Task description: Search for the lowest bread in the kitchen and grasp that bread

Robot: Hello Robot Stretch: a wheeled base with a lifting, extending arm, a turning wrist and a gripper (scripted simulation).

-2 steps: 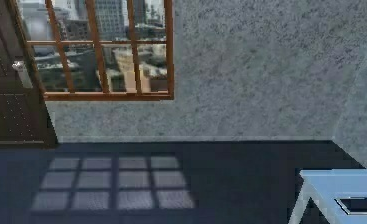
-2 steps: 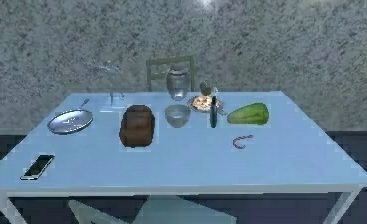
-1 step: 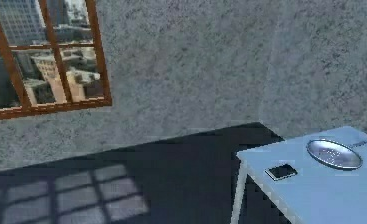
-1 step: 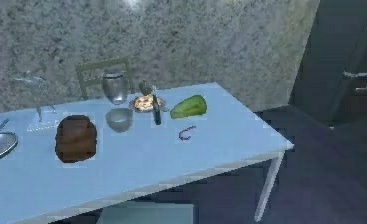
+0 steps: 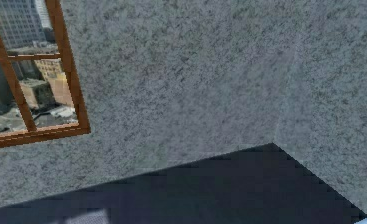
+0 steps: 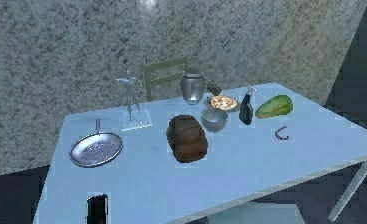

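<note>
A dark brown loaf of bread (image 6: 188,137) lies near the middle of a pale blue table (image 6: 291,165) in the arm side view. Close behind it, to the right, stands a small grey bowl (image 6: 214,119).
On the table are a round metal pan (image 6: 96,149), a thin figurine on a base (image 6: 134,100), a metal vase (image 6: 193,87), a plate of food (image 6: 223,102), a dark bottle (image 6: 246,108), a green vegetable (image 6: 275,106) and a dark flat slab (image 6: 96,208). A chair back (image 6: 166,73) rises behind. The forward view has a wood-framed window (image 5: 36,70), a grey wall corner and dark floor (image 5: 231,190).
</note>
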